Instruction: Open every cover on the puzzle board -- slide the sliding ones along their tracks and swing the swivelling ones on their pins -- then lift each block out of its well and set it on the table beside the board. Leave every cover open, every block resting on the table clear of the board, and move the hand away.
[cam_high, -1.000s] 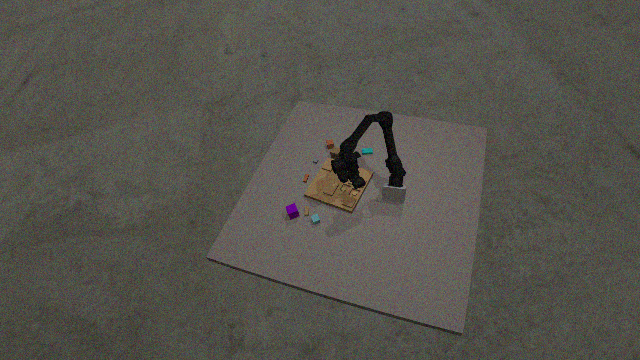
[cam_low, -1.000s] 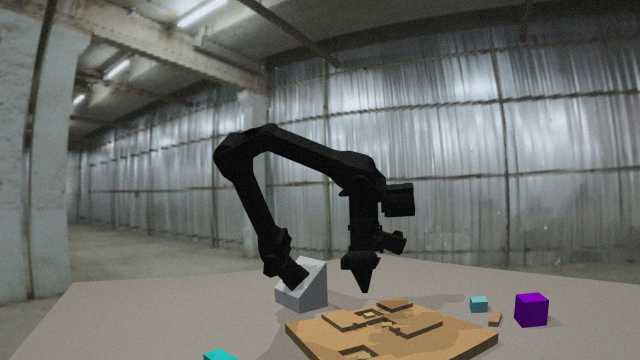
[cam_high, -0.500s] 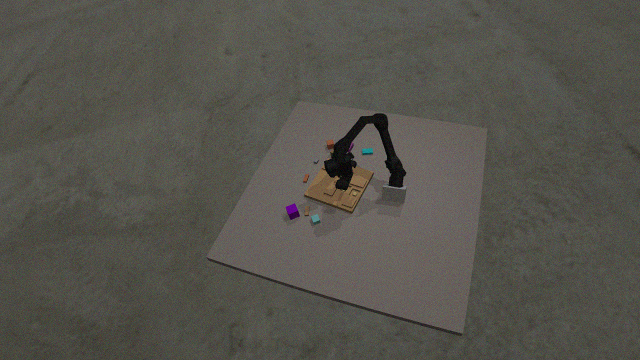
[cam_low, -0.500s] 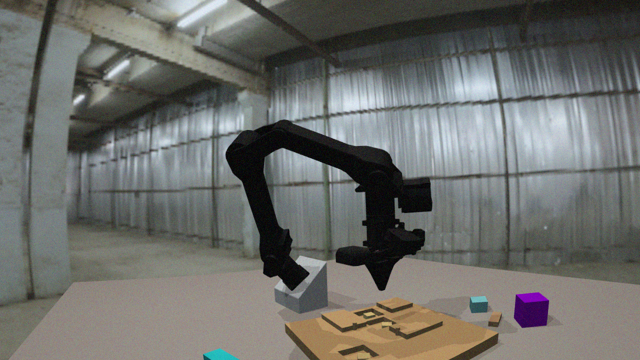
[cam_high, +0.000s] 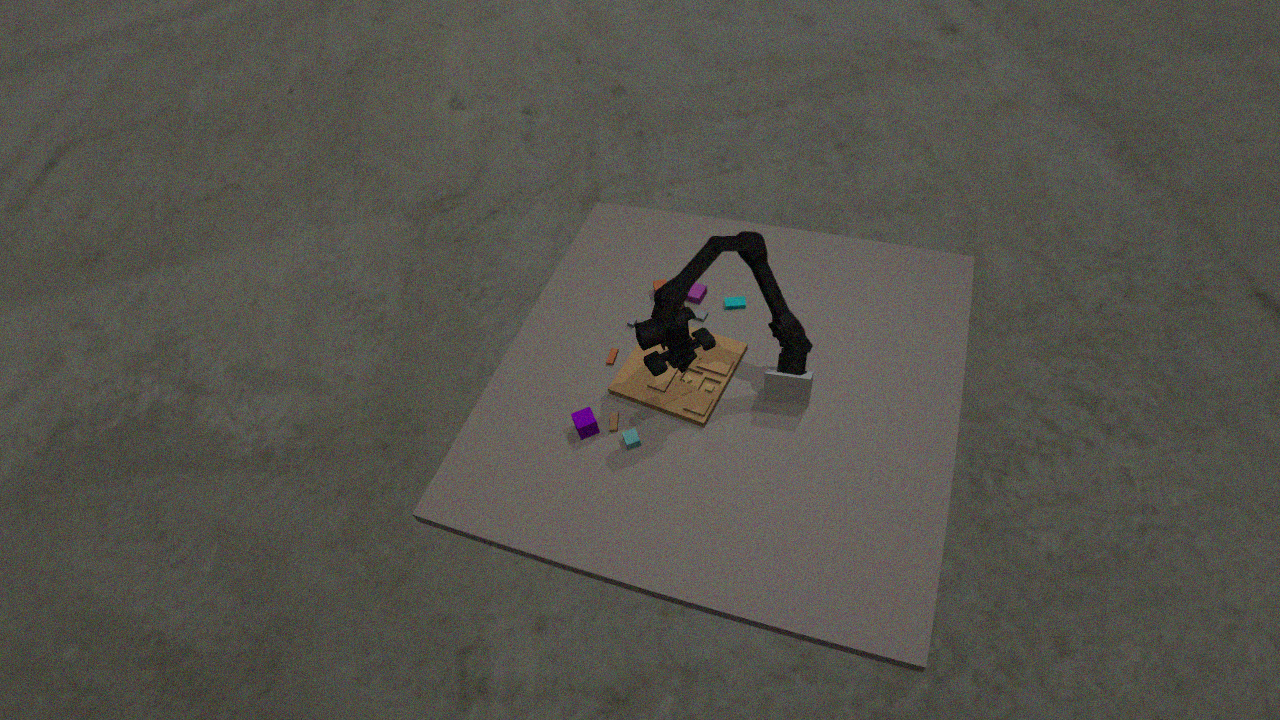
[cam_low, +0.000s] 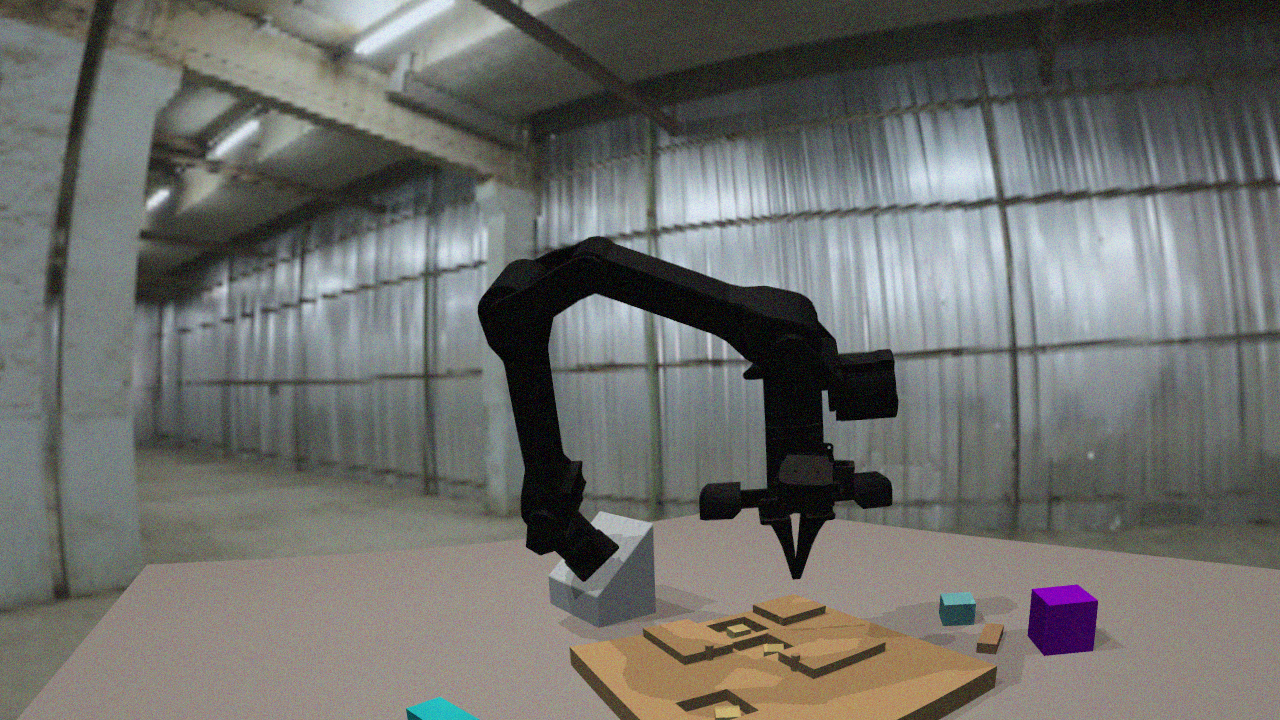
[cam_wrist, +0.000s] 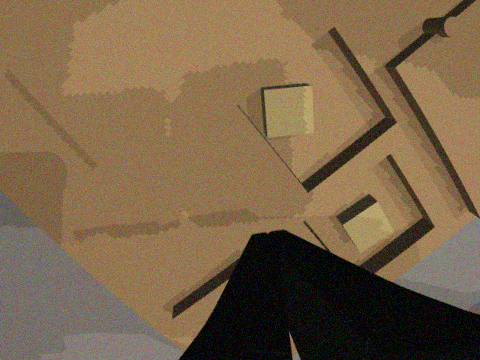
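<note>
The wooden puzzle board (cam_high: 631, 386) (cam_low: 626, 667) lies on the table. A pale yellow block (cam_low: 738, 630) (cam_wrist: 368, 227) sits in a small well, and another yellow block (cam_low: 774, 648) (cam_wrist: 287, 111) sits in the well beside it. A third yellow block (cam_low: 726, 712) sits in a well at the near edge of the exterior view. Raised wooden covers show at the left (cam_low: 684, 642), the back (cam_low: 787, 610) and the right (cam_low: 832, 660); two have pins beside them. My gripper (cam_low: 796, 574) (cam_wrist: 268, 248) is shut and empty, above the board. The arm hides part of the board in the top view.
A purple cube (cam_high: 585, 422) (cam_low: 1062, 619), a light teal block (cam_high: 631, 438) (cam_low: 956, 608) and a brown strip (cam_high: 614, 421) (cam_low: 989, 638) lie beside the board. An orange strip (cam_high: 612, 356), a cyan block (cam_high: 734, 303) (cam_low: 438, 709) and a magenta block (cam_high: 697, 292) lie farther around it.
</note>
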